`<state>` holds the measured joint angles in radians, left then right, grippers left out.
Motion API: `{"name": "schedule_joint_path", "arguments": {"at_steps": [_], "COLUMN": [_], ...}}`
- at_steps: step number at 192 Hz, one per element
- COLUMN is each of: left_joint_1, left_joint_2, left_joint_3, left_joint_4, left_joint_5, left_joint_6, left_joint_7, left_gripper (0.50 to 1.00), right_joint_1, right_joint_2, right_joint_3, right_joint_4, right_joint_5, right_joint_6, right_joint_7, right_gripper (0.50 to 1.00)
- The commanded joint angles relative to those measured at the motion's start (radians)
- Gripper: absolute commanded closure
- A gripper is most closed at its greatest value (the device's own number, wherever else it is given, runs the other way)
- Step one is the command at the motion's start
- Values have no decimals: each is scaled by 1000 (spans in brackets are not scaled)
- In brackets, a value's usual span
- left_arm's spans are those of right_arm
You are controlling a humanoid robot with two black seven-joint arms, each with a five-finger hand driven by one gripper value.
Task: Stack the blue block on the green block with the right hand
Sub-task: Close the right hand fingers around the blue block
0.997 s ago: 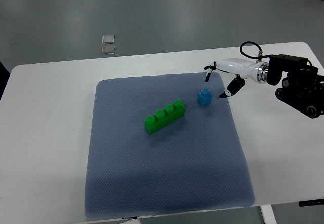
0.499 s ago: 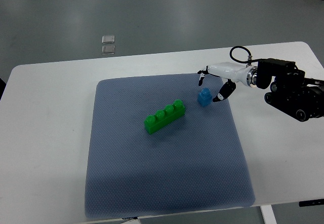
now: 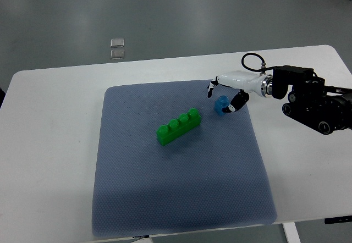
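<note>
A small blue block (image 3: 221, 105) stands on the grey-blue mat (image 3: 181, 199), just right of and above the long green block (image 3: 177, 126), which lies at a slant near the mat's middle. My right hand (image 3: 220, 100) reaches in from the right and hangs over the blue block. Its fingers (image 3: 210, 89) are spread past the block's upper left, and the thumb (image 3: 231, 107) sits against its right side. The hand straddles the block without closing on it. The left arm does not show.
The mat lies on a white table (image 3: 49, 144). My right arm's black forearm (image 3: 313, 103) lies over the table's right part. Two small clear squares (image 3: 117, 48) lie on the floor beyond the table's far edge.
My right hand has moved left, from beside the blue block's right to over it, with fingers now on both sides. The blocks have stayed where they were.
</note>
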<state>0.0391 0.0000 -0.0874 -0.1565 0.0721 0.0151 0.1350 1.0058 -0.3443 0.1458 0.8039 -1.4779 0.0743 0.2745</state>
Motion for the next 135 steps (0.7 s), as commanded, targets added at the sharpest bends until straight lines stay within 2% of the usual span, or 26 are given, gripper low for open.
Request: {"name": "schedule_joint_path", "arguments": {"at_steps": [1, 135], "left_joint_1": [1, -1], "left_joint_2": [0, 0], "left_joint_3": [0, 0], "left_joint_4": [0, 0], "left_joint_5": [0, 0], "left_joint_6": [0, 0], "left_joint_7": [0, 0], "left_gripper": [500, 500], "right_joint_1": [1, 11], "right_joint_2": [-4, -13], "right_joint_3": [-20, -35], "right_joint_4": [9, 4], "right_joint_5": [-8, -30], "right_joint_6": [-2, -4], "right_joint_7": [2, 0], "right_gripper": [703, 718]}}
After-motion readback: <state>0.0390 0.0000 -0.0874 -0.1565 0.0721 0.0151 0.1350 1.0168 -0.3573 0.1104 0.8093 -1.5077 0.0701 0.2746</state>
